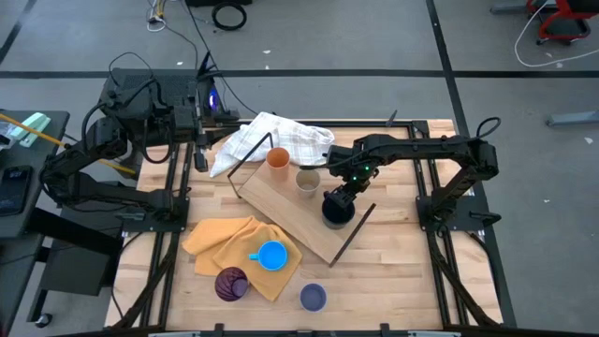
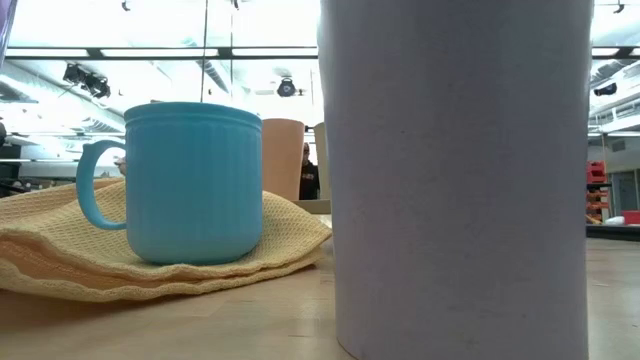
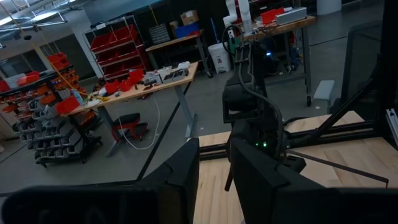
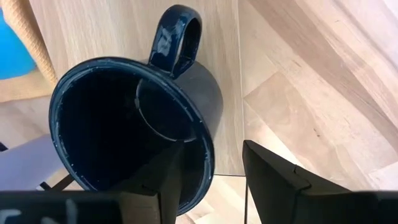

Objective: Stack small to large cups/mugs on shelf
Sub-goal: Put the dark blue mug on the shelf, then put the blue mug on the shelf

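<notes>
Shelf (image 1: 290,208): light-wood rectangular board on a thin black wire frame, set diagonally mid-table. Three cups on it in a row. Orange cup (image 1: 278,158) at the far end, tan cup (image 1: 307,181) next, dark navy mug (image 1: 337,210) nearest the right edge.

Dark navy mug (image 4: 140,121): glossy, upright, dark interior, loop handle pointing away from the right wrist camera; base on the board close to its edge.

Right gripper (image 1: 339,198) directly over the navy mug. In the right wrist view, fingers (image 4: 163,180) straddle the near rim, one inside the mouth, one outside with a visible gap to the wall. Pincer spread, not clamped on the rim.

Left gripper (image 3: 214,171) parked at the far left table edge, off the work area; narrow slit between fingers, nothing between them. Part open, not clenched.

Remaining cups off the shelf, near table edge: bright blue mug (image 1: 271,255), ribbed wall and side handle, on the yellow cloth (image 1: 220,245); dark purple cup (image 1: 231,283) at the cloth's edge; pale lavender cup (image 1: 313,298) on bare wood. White checked cloth (image 1: 271,139) behind the shelf.
</notes>
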